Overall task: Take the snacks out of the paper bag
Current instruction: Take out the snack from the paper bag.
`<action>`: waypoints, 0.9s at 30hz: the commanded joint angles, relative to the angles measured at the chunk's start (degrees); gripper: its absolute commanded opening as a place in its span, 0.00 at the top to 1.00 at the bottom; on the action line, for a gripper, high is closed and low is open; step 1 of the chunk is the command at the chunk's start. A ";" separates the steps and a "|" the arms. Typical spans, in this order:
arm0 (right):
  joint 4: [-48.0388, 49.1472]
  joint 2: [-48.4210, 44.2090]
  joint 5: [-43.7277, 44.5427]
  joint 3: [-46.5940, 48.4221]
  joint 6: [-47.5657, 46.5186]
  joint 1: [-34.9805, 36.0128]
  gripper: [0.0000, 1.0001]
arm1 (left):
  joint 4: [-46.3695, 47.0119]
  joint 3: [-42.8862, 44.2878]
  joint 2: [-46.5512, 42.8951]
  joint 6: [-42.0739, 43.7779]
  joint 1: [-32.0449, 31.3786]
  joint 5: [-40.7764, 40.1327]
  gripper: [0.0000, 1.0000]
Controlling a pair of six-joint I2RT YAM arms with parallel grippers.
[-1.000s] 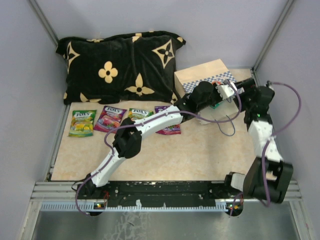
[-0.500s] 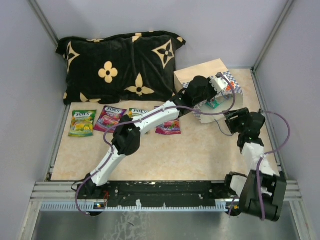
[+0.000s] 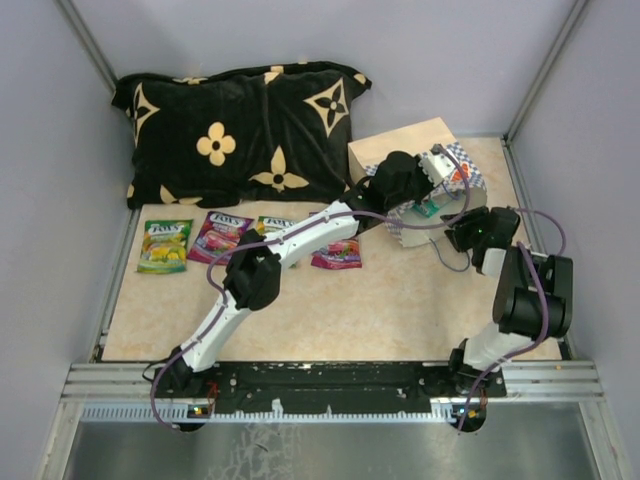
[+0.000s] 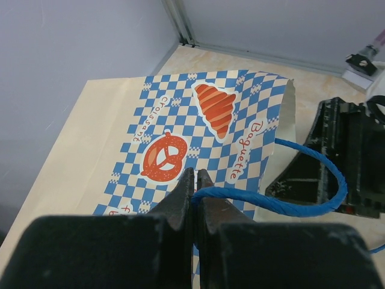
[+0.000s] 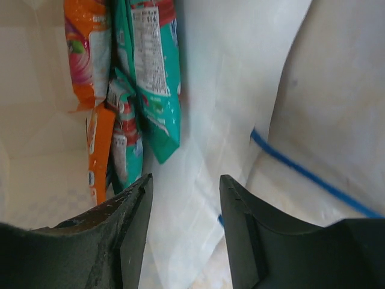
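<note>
Tan table (image 3: 400, 300) fills the near ground. Well left of the bag, four snacks lie flat on it in a row: a green packet (image 3: 165, 245), a magenta packet (image 3: 220, 236), a second green one (image 3: 275, 227) partly hidden under the left arm, and a purple packet (image 3: 338, 255) at the row's right end. Farther back on the right, the right gripper (image 3: 462, 228) sits at the mouth of the bag (image 3: 405, 145), which lies on its side near the back right corner. The wrist view looks into the cream interior, and the fingers (image 5: 135, 229) stand apart with nothing between them. Inside the bag, beyond those fingers, a teal packet (image 5: 153, 72) and an orange packet (image 5: 87, 48) lean against the left wall, with more orange and teal below them. At the top of the bag, the left gripper (image 4: 195, 177) is clenched on the blue cord handle (image 4: 313, 180), which loops out to the right over the checkered face. Behind the row of packets, a black cushion (image 3: 240, 130) with tan flowers leans against the back wall, just left of the bag.
</note>
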 commanded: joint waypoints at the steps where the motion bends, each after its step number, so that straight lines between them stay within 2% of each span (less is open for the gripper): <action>1: 9.97 7.41 0.69 5.35 1.36 0.43 0.53 | -0.33 -0.76 -1.95 -0.87 0.57 1.21 1.00; 19: 18.75 29.26 2.84 18.92 7.18 5.72 0.57 | -1.77 -1.41 -2.31 -0.67 0.46 3.67 1.00; 23: 20.30 28.27 2.71 18.70 7.37 6.74 0.72 | -1.96 -0.73 -1.74 0.35 0.55 2.44 1.00; 27: 19.09 22.96 3.71 16.33 5.75 6.88 0.88 | -1.95 -0.22 -1.29 0.75 0.53 1.35 1.00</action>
